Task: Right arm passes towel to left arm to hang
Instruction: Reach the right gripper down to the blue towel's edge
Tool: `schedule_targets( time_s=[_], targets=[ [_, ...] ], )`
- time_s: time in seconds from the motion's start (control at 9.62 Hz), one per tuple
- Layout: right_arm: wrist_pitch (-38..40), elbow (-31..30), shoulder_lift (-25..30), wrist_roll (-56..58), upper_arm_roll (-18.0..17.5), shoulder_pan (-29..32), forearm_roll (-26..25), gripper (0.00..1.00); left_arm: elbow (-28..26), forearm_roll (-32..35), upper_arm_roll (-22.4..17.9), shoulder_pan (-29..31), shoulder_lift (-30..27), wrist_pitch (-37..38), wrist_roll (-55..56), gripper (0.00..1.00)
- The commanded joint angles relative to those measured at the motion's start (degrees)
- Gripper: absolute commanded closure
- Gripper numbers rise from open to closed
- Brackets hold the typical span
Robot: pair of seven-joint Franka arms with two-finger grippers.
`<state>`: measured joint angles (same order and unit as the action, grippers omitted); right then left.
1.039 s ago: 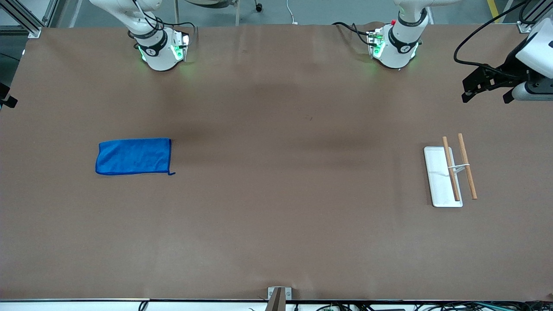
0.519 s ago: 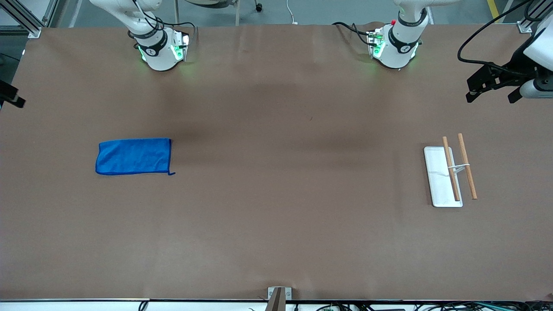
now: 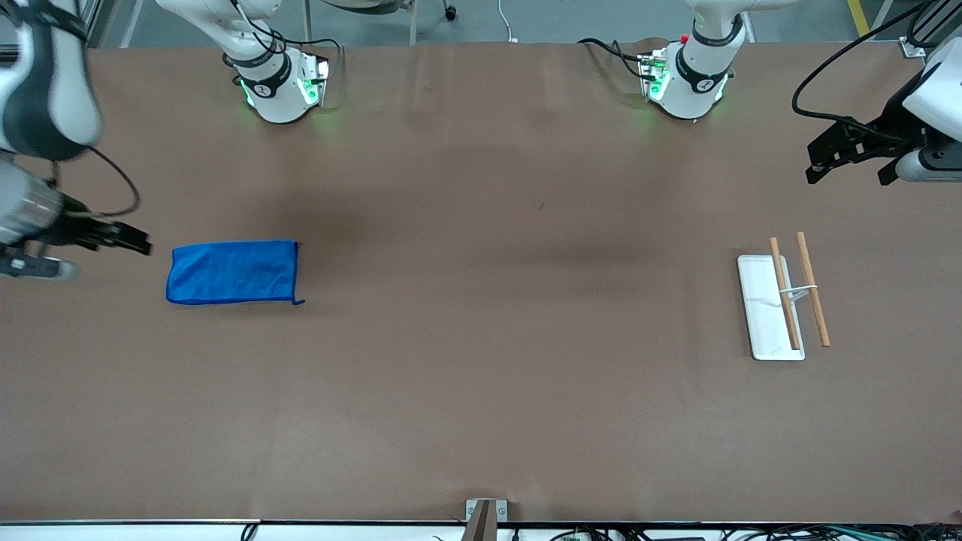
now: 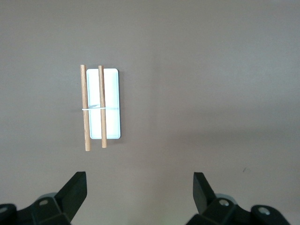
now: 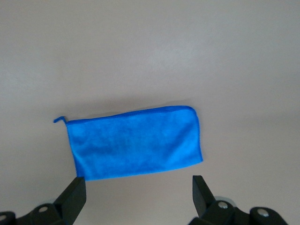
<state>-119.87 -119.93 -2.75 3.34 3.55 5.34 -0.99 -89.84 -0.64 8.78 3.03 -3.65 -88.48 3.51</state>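
Because the towel (image 3: 233,272) is a soft, fuzzy cloth, it will likely weigh little, sag the moment it leaves the table (image 3: 481,391), and bunch between the fingers rather than slip. A pinch at one short hemmed end, or at a corner, would probably let the rest hang free for the handover (the small loose thread tail at one corner is too thin to trust).

It is a bright blue rectangle, lying flat and smooth, with a darker stitched hem around its edge. It sits on the brown table toward the right arm's end, well apart from the rack (image 3: 770,308), a white tray base carrying two wooden bars, which stands toward the left arm's end.

Up in the air just beside the towel's short end, over bare table, the right gripper (image 3: 139,244) has its fingers spread wide and holds nothing; its wrist view shows the towel between the two fingertips. Above the table's edge, the left gripper (image 3: 849,158) is also wide and empty, waiting near the rack.
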Motion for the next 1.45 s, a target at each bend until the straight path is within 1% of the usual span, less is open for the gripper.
schedule_targets(
  time_s=[0.0, 0.21, 0.31, 0.52, 0.73, 0.94, 1.04, 1.14, 1.35],
  targets=[
    [-13.7, -10.9, -1.9, 1.3, 0.0, -0.2, 0.3, 0.00, -0.4, 0.6, 0.3, -0.2, 0.9, 0.8, -0.1, 0.00],
    [-28.5, -17.1, -6.8, 1.8, -0.1, -0.5, 0.3, 0.00, -0.3, 0.4, 0.3, -0.4, 1.2, 0.8, -0.4, 0.00],
    [-32.2, -18.8, -8.7, 1.9, -0.1, -0.5, 0.3, 0.01, -0.1, 0.4, 0.3, -0.2, 1.4, 0.8, -0.7, 0.00],
    [-35.5, -19.5, -11.8, 3.2, -0.2, -0.5, 0.3, 0.09, 0.0, 0.4, 0.3, 0.0, 1.5, 0.8, -0.8, 0.00],
    [-41.1, -21.3, -14.4, 7.1, -0.2, 0.0, 0.3, 0.11, 0.0, 0.3, 0.3, -0.3, 1.5, 0.8, -0.7, 0.00],
    [-41.6, -21.5, -15.3, 7.1, -0.2, -0.1, 0.3, 0.16, 0.1, 0.3, 0.4, -0.1, 1.6, 0.8, -0.8, 0.00],
    [-41.6, -21.6, -15.5, 7.1, -0.2, 0.0, 0.3, 0.20, 0.0, 0.3, 0.4, 0.0, 1.6, 0.8, -0.8, 0.00],
    [-41.7, -21.5, -15.9, 7.1, -0.2, 0.0, 0.3, 0.28, 0.0, 0.3, 0.4, -0.1, 1.6, 0.8, -0.8, 0.00],
    [-41.4, -21.5, -15.9, 6.7, -0.2, 0.1, 0.4, 0.57, 0.0, 0.3, 0.4, -0.1, 1.6, 0.8, -0.9, 0.00]
  ],
)
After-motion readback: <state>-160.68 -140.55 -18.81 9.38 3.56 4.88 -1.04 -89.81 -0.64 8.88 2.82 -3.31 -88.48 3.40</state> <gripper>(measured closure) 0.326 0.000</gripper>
